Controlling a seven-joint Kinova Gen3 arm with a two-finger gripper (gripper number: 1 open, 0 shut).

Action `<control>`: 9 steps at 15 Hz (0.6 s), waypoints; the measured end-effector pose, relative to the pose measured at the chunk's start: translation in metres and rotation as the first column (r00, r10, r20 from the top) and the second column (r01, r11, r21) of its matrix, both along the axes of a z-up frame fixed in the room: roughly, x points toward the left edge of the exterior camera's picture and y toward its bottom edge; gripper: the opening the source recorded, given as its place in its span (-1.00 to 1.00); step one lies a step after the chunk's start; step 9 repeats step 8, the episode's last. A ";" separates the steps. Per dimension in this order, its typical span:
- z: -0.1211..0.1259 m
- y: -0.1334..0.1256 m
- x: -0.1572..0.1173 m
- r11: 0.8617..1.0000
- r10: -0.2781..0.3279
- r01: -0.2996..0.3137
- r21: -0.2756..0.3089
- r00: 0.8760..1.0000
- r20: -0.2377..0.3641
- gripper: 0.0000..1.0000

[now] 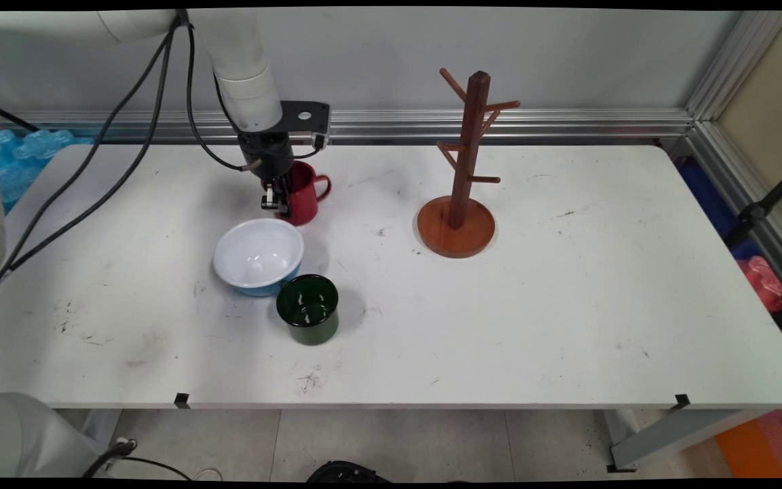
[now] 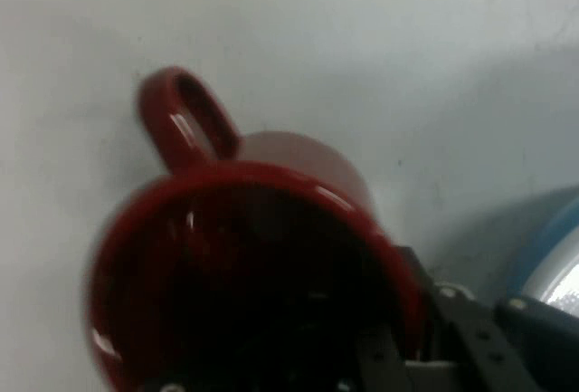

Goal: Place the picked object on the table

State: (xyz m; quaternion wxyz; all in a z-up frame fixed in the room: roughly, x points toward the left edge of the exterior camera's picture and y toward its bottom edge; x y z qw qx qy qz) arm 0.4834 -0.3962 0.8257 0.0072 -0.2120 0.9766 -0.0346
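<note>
- At the far left of the main view, behind the surface [image 1: 567, 319], we see a heap of blue material [image 1: 24, 153], and black cables [image 1: 126, 115] hang from the arm down across the upper left of the frame.
- Left of centre and toward the back, the gripper [image 1: 277, 204] reaches down onto the red mug [image 1: 303, 193]. One of the fingers [image 1: 269, 199] shows on the outside of the mug's left wall; the other is hidden, apparently inside the mug.
- In the hand view the red mug [image 2: 244, 265] fills the lower left of the frame, mouth toward the camera and handle pointing to the upper left. The linkage of the gripper [image 2: 398, 356] straddles its rim at the bottom, so we read the fingers as pinching the mug's wall, one inside and one outside.
- We cannot tell whether the mug rests on the surface or is lifted just off it.
- Just below the mug in the main view sits a bowl [image 1: 258, 257], white inside and blue outside, close to the mug; its edge [image 2: 556, 265] shows at the right of the hand view.
- At the bowl's lower right, touching or nearly touching it, a dark green mug [image 1: 308, 309] stands upright.
- Right of centre, well apart from the rest, a brown wooden mug tree [image 1: 462, 170] stands on its round base with bare pegs.
</note>
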 end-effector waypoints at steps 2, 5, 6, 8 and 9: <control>-0.002 -0.004 -0.001 1.000 -0.015 0.015 0.004 1.000 0.001 1.00; -0.003 -0.010 -0.002 1.000 -0.029 0.029 -0.004 1.000 -0.004 1.00; -0.002 -0.013 -0.003 0.999 -0.034 0.034 -0.008 0.999 -0.008 1.00; 0.001 -0.016 -0.006 0.999 -0.046 0.046 -0.019 0.999 -0.020 1.00; 0.001 -0.016 -0.006 0.999 -0.046 0.046 -0.019 0.999 -0.020 1.00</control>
